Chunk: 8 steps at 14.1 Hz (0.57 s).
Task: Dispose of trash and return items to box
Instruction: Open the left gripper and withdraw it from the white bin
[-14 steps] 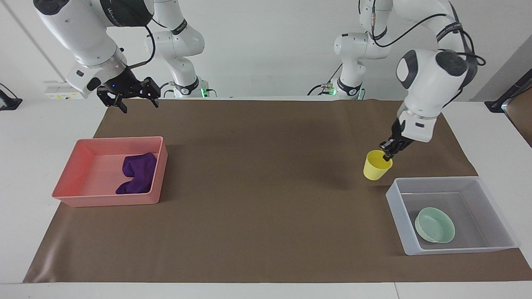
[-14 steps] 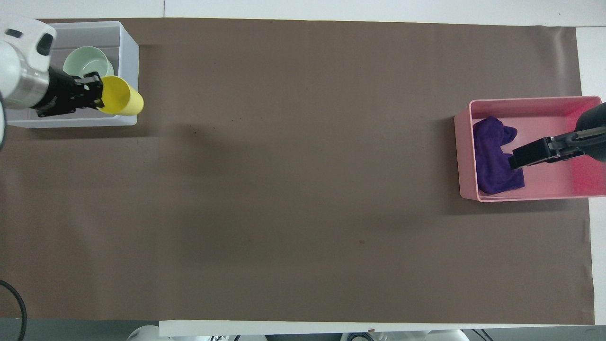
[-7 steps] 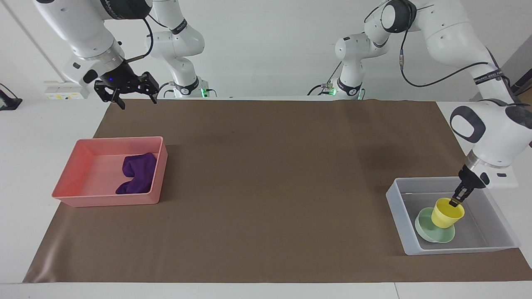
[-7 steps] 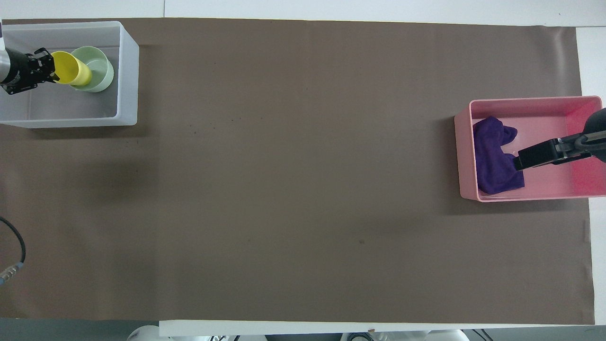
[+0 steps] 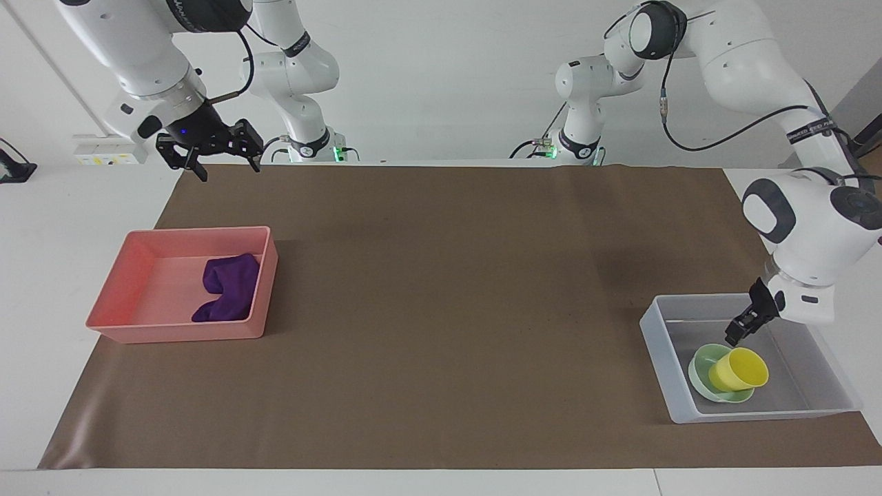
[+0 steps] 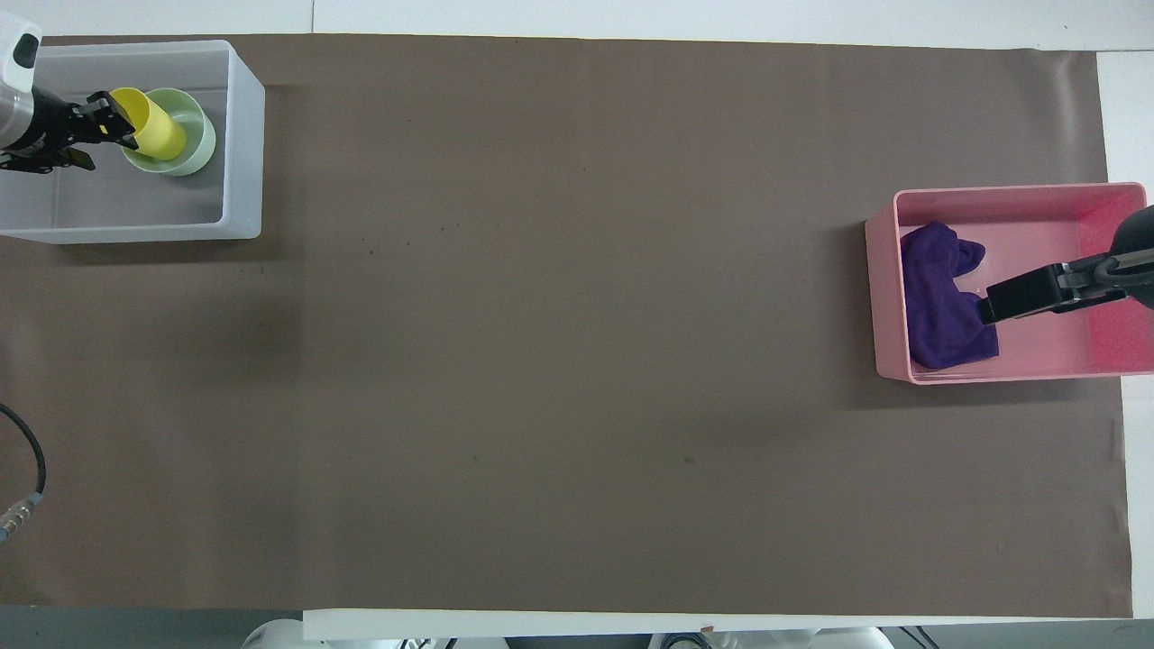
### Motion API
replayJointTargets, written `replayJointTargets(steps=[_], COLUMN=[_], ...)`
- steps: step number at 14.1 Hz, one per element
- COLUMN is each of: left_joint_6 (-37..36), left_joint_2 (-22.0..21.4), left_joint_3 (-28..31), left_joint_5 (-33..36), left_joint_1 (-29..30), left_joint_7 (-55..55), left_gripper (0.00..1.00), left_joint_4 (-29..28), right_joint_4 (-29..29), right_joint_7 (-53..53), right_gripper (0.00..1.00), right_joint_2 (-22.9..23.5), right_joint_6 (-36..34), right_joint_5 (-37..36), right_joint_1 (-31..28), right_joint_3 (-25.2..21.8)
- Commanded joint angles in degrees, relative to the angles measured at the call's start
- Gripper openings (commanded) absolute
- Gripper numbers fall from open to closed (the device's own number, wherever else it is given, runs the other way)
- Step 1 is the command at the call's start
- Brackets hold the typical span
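Observation:
The yellow cup (image 5: 739,368) lies tilted on its side in the mint-green bowl (image 5: 703,368), inside the translucent box (image 5: 661,344) at the left arm's end of the table. My left gripper (image 5: 734,335) is open just above the cup and apart from it, over the box. In the overhead view the cup (image 6: 153,131), bowl (image 6: 194,144), box (image 6: 243,135) and left gripper (image 6: 97,133) show too. The purple cloth (image 5: 227,288) lies in the pink tray (image 5: 138,275). My right gripper (image 5: 227,167) waits open, high above the tray.
A brown mat (image 5: 441,310) covers the table between the pink tray (image 6: 888,297) and the box. In the overhead view the right gripper (image 6: 987,306) hangs over the cloth (image 6: 938,288).
My left gripper carried the cup from beside the box to over the bowl and let it go; the cup now lies tilted in the bowl. The right gripper rose slightly, then held still.

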Motion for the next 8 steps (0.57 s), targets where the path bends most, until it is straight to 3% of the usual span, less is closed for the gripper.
replayJointTargets(steps=[1,3,5,6,8], left_joint_6=[-6.02,-6.81,-12.24,-13.23,-15.86], left_joint_2=[-19.03,-29.07,-33.14,-33.07,-28.27], left_joint_3=[0.34,0.34,0.34,0.34,0.43], left_joint_5=[0.87,0.87,0.87,0.61,0.43], left_joint_1=[-3.33,-5.98,-7.92,-7.92,-7.66], left_joint_7=[3.6,3.86,7.36,8.68,9.22], left_gripper=[1.0,1.0,1.0,1.0,1.0], left_joint_4=[-17.61,-26.6,-25.94,-22.89,-13.93], right_joint_4=[-1.16,-1.16,-1.16,-1.16,-1.16], right_joint_7=[0.37,0.37,0.37,0.37,0.37], right_gripper=[1.0,1.0,1.0,1.0,1.0], right_joint_2=[-1.03,-1.03,-1.03,-1.03,-1.03], right_joint_6=[-0.09,-0.09,-0.09,-0.09,-0.09], right_joint_5=[-0.34,-0.34,-0.34,-0.34,-0.34], right_joint_1=[0.26,0.35,0.35,0.26,0.35], right_joint_3=[-0.41,-0.41,-0.41,-0.41,-0.41])
